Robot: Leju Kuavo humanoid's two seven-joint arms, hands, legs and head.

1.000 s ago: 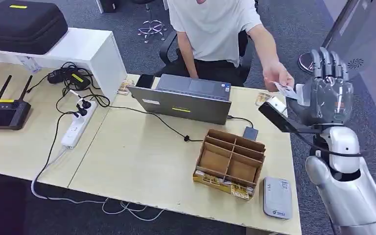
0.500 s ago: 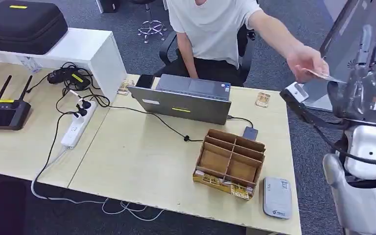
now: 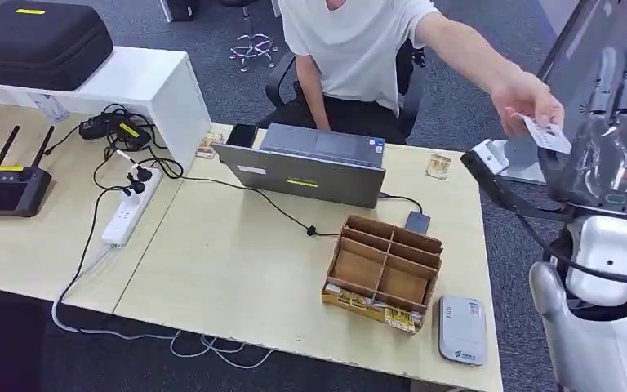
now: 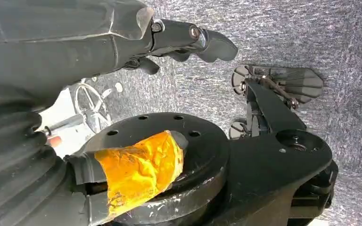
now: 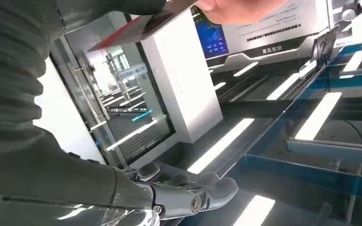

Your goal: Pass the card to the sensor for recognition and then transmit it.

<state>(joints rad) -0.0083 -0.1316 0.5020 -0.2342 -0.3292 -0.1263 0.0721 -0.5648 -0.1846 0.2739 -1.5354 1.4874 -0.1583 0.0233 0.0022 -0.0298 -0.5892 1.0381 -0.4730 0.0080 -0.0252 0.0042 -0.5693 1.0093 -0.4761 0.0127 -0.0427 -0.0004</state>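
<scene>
Card [image 3: 549, 135] in person's fingers [image 3: 531, 110] — beside raised robot hand [image 3: 612, 159]

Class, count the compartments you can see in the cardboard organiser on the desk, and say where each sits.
6 show in the cardboard organiser: two along its far side near the laptop, two in the middle and two along its near side. The near wall hides part of the near ones.

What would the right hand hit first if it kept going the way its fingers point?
Probably nothing nearby. The right hand points its fingers up, away from the table. The person's hand holds the card beside its palm, not ahead of the fingertips; depth is unclear.
</scene>
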